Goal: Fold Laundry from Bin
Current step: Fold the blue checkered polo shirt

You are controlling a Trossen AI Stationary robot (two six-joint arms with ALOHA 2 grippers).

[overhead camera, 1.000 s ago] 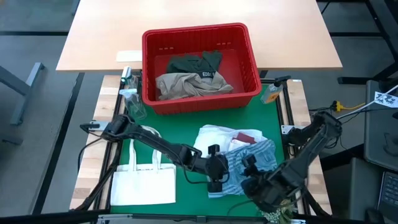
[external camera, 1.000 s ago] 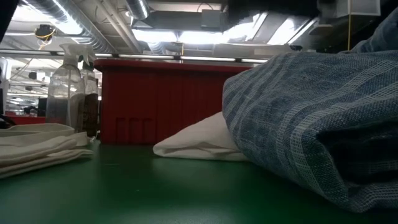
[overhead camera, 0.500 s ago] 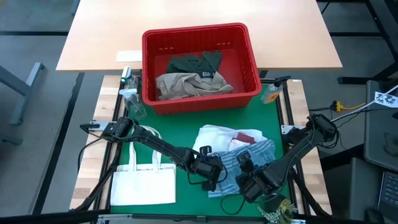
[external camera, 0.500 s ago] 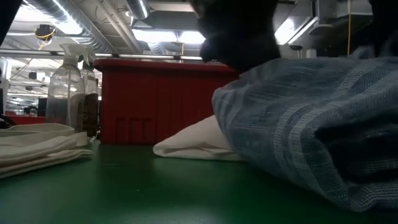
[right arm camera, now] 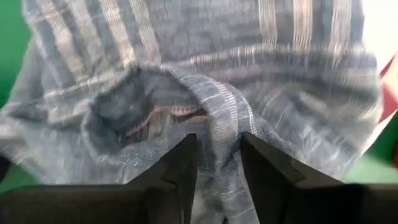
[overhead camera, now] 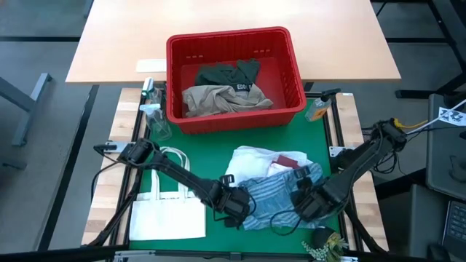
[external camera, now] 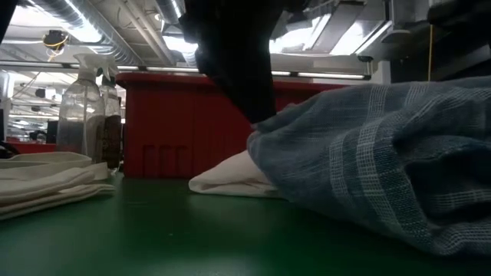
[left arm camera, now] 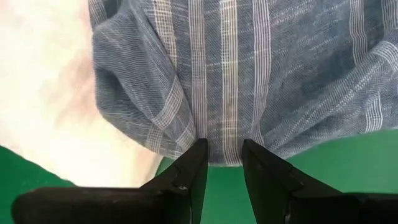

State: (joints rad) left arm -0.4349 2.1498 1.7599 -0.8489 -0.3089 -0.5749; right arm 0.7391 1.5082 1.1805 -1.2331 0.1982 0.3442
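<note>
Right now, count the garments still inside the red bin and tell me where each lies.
2 visible: a beige garment at the bin's front, and a dark green garment behind it toward the back wall. More could be hidden underneath them.

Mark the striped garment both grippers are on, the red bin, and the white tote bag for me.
striped garment (overhead camera: pixel 271 195): high view, middle of the blue-and-white cloth between the two grippers.
red bin (overhead camera: pixel 237 116): high view, its near slotted wall.
white tote bag (overhead camera: pixel 167 217): high view, flat body below the handles.
</note>
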